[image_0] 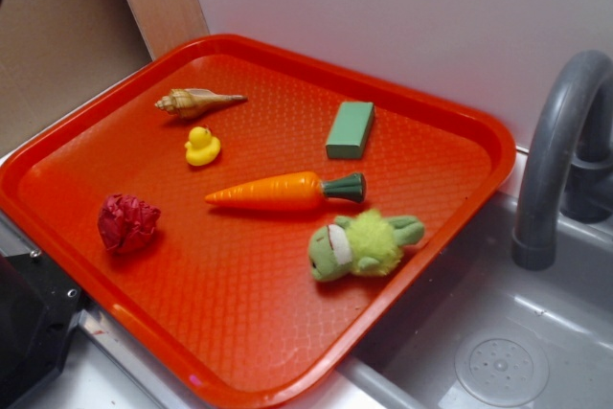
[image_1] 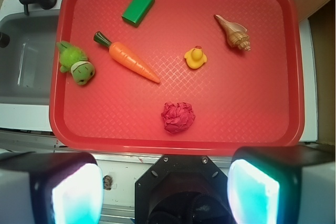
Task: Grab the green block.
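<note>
Red-orange plastic forms the tray, textured across its floor, set partly over a grey sink whose curved grey faucet rises beside it. In the wrist view the gripper hangs short of the tray's near rim, its two pale pads spread wide with nothing between them — well apart from every object. On the tray lie an orange carrot with a green stem, a fuzzy lime-green plush toy near the sink-side rim, and a crumpled red ball. The green block rests flat near the back rim, just beyond the carrot's stem end. Then come a tan seashell and — smallest — a yellow duck just beside it.
</note>
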You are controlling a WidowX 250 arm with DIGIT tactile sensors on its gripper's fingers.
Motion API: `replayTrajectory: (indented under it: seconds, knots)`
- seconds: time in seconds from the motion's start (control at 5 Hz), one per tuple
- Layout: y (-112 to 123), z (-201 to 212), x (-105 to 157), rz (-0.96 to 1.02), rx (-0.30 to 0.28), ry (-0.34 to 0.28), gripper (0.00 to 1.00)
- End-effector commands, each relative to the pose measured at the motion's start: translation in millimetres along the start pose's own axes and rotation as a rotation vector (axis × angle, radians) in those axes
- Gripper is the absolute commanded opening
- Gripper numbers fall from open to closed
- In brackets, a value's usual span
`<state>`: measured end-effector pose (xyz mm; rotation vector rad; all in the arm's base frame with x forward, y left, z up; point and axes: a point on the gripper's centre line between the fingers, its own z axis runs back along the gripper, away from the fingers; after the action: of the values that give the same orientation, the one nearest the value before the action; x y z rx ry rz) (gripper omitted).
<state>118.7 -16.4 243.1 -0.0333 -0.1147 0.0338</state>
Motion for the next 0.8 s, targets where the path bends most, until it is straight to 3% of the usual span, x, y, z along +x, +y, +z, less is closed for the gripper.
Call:
replayTrajectory:
  seconds: [0.0,0.2,0.4,0.6]
  knots:
    - [0,0,0,0.0,0.0,0.0,1.0]
    - [-35,4,16,0.087,-0.057,-0.008,1.0]
    - [-56,8,37,0.24,-0.068,-0.057,1.0]
    - [-62,12,61,0.41,-0.08,-0.064,1.0]
